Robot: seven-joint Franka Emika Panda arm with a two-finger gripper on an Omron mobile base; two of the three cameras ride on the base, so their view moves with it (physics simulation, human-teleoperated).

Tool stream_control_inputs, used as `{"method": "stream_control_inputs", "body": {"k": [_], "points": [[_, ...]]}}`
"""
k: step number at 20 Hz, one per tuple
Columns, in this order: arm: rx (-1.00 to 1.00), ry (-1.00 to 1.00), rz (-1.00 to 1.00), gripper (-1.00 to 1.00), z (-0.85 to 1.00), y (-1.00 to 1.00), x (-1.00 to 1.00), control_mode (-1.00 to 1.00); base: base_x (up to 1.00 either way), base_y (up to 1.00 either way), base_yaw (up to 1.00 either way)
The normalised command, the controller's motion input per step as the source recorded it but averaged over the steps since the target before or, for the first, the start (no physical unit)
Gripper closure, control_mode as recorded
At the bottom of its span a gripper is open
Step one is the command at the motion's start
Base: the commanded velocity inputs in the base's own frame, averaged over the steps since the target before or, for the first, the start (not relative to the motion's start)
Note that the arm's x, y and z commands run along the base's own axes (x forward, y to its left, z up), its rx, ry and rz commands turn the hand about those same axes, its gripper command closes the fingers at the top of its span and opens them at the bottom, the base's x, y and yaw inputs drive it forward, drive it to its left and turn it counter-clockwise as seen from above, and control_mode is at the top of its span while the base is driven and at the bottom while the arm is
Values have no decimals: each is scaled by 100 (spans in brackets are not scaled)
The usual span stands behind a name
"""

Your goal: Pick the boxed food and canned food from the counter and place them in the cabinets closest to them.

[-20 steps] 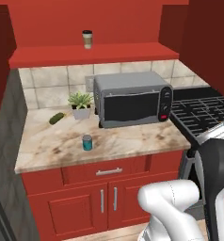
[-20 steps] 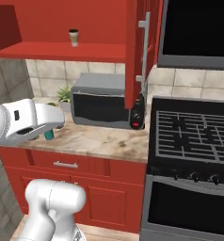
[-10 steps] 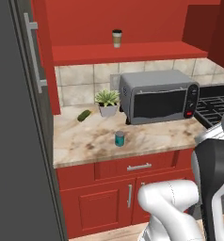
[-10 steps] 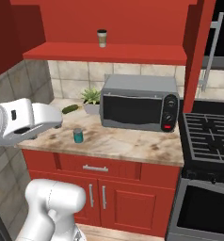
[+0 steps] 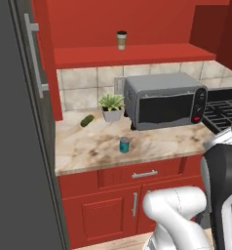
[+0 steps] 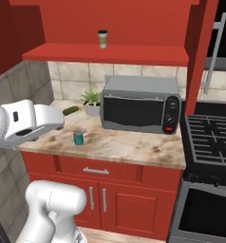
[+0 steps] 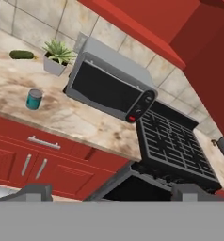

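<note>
The canned food (image 5: 124, 145) is a small teal can standing alone near the front of the beige marbled counter (image 5: 86, 146), left of the grey microwave. The can (image 6: 78, 137) also sits just right of my white forearm in the right base view. From the hand camera the can (image 7: 34, 99) is far off at the left. My gripper (image 7: 113, 192) is open, its tips wide apart and holding nothing, well back from the counter. The red shelf (image 5: 132, 53) of the overhead cabinets runs above the counter. The boxed food is out of view.
A grey microwave (image 5: 164, 100) takes up the counter's right half, with a potted plant (image 5: 111, 106) and a cucumber (image 5: 87, 120) behind the can. A tan paper cup (image 5: 121, 40) stands on the shelf. A stove (image 6: 212, 137) lies to the right and a tall dark fridge (image 5: 15, 122) to the left.
Between one second and half a second ago the whole picture shifted right as the base drove left. Since then nothing has visibly moved. The can stays in its place on the counter.
</note>
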Motion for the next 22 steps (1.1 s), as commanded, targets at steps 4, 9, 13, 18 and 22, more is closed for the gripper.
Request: {"method": "stream_control_inputs", "body": {"k": [4, 9, 13, 18, 22], "points": [[0, 0, 0, -100, 0, 0, 0, 100, 54, 3, 0], [0, 0, 0, -100, 0, 0, 0, 100, 60, 17, -1], [0, 0, 0, -100, 0, 1, 2, -100, 24, 11, -1], [0, 0, 0, -100, 0, 1, 0, -100, 0, 0, 0], [2, 0, 2, -100, -18, 5, 0, -100, 0, 0, 0]]}}
